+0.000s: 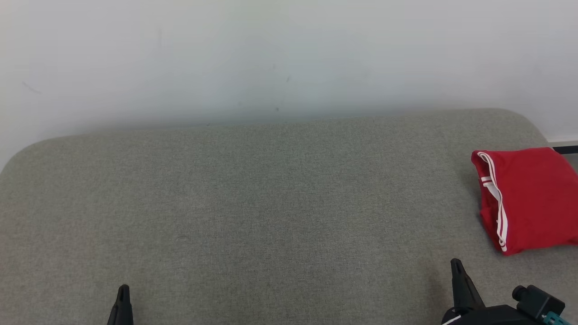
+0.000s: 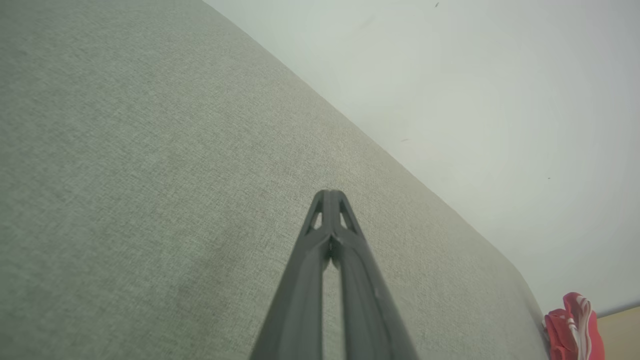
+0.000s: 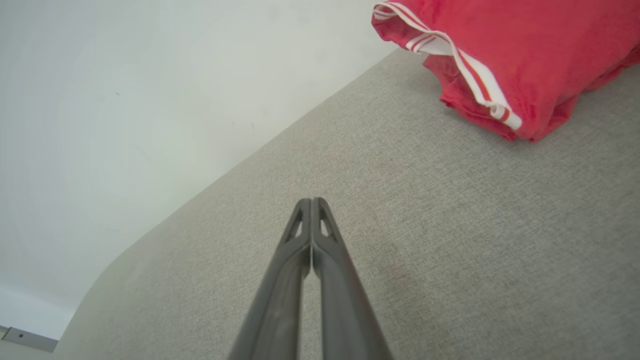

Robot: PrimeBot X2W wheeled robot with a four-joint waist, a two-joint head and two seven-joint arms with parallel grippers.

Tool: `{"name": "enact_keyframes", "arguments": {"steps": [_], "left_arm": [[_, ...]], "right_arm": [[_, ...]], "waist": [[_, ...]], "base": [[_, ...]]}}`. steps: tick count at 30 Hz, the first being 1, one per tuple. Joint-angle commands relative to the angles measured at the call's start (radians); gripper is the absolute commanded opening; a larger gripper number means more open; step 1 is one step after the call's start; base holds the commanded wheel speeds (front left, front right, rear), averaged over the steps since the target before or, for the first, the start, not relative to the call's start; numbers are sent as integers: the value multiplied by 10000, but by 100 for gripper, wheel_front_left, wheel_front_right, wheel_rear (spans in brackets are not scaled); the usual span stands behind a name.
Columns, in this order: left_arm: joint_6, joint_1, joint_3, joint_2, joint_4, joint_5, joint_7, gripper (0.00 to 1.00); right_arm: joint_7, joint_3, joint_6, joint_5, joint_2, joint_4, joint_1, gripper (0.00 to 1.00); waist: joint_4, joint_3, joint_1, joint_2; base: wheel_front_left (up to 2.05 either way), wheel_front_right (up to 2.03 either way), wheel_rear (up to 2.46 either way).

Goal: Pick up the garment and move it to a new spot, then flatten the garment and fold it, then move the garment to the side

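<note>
The garment is red with white striped trim and lies folded in a compact bundle at the far right of the grey-green upholstered surface. The right wrist view has the garment at its upper right, and a sliver of the garment sits at the lower right of the left wrist view. My right gripper is shut and empty, below and left of the bundle, apart from it. My left gripper is shut and empty at the lower left, far from the garment. Each wrist view has its own gripper with tips pressed together.
A pale wall runs along the back edge of the surface. The surface's back corners are rounded. A dark strip shows past the right edge, behind the garment.
</note>
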State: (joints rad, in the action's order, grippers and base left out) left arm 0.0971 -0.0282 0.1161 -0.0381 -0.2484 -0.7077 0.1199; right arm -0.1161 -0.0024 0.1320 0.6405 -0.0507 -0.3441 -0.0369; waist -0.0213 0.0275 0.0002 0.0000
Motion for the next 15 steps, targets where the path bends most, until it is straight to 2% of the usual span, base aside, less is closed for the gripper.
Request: {"name": "enact_keyframes", "arguments": {"steps": [1, 15], "left_arm": [[37, 270, 9, -73, 139, -458, -95, 0], [94, 511, 4, -88, 126, -2174, -546, 0]], "right_arm": [[83, -77, -6, 455, -2, 192, -250, 0], [528, -290, -9, 2297, -1, 363, -359, 0]], "waist": [[5, -6, -1, 0], [34, -48, -1, 0]], "base": [[0, 0, 0], [0, 0, 0]]}}
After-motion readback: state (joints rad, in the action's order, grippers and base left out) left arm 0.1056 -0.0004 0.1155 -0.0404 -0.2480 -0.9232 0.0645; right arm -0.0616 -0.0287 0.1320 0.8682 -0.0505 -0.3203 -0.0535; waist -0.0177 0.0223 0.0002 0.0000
